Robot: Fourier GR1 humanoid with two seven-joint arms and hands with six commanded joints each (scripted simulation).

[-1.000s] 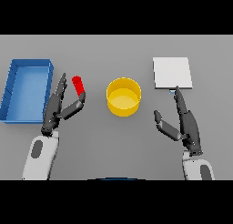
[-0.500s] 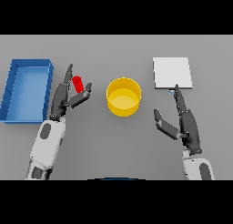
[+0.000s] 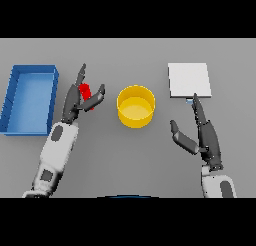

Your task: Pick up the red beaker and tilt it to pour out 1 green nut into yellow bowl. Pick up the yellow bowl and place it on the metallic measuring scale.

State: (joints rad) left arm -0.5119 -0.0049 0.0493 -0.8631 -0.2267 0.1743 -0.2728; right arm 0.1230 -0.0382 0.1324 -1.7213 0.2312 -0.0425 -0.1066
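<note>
Grey worktop (image 3: 125, 160), plain, seen from above. Left hand (image 3: 75, 102): fingers extended beside the red beaker (image 3: 85, 91), thumb on its other side, the beaker sitting between them; whether they actually grip it cannot be told. Red beaker: small, tilted, just right of the blue tray (image 3: 30, 97) and left of the yellow bowl (image 3: 136, 106). Yellow bowl: upright at centre, apart from both hands. Metallic measuring scale (image 3: 189, 80): flat pale square, far right. Right hand (image 3: 202, 135): spread, fingers straight, tips near the scale's front edge, thumb out toward the bowl.
</note>
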